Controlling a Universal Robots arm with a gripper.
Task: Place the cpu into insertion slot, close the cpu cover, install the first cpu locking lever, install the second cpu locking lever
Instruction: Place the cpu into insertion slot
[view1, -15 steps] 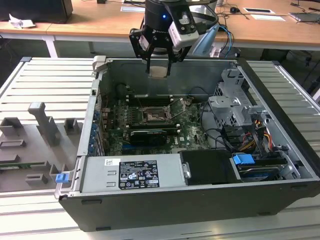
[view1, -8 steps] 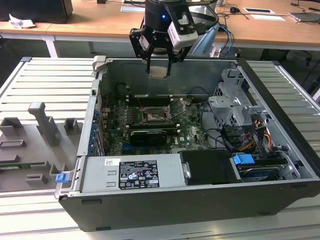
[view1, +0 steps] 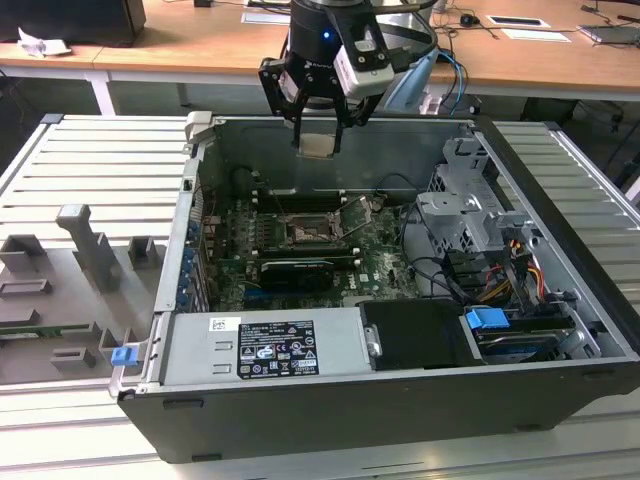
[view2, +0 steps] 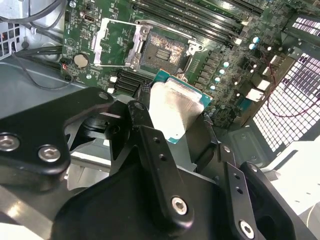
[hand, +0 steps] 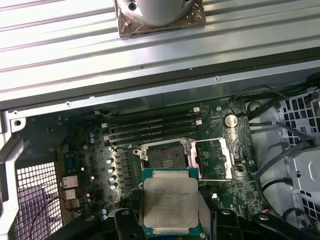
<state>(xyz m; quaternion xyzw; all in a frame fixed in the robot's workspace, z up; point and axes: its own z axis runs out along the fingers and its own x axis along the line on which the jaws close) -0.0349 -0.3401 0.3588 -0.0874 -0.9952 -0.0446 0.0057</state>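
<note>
Black tool grips the cpu by opposite edges, high over the insertion slot beneath it. The chip looks light, stiff, and probably fragile underneath, so an edge hold suits it.

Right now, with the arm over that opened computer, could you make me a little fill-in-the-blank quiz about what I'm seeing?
1. The cpu is gripped between the robot's two black ____.
2. The insertion slot has no chip in it, so it is ____.
3. The cpu cover lies flipped to the slot's side, so it is ____.
Missing words: fingers; empty; open.
</note>
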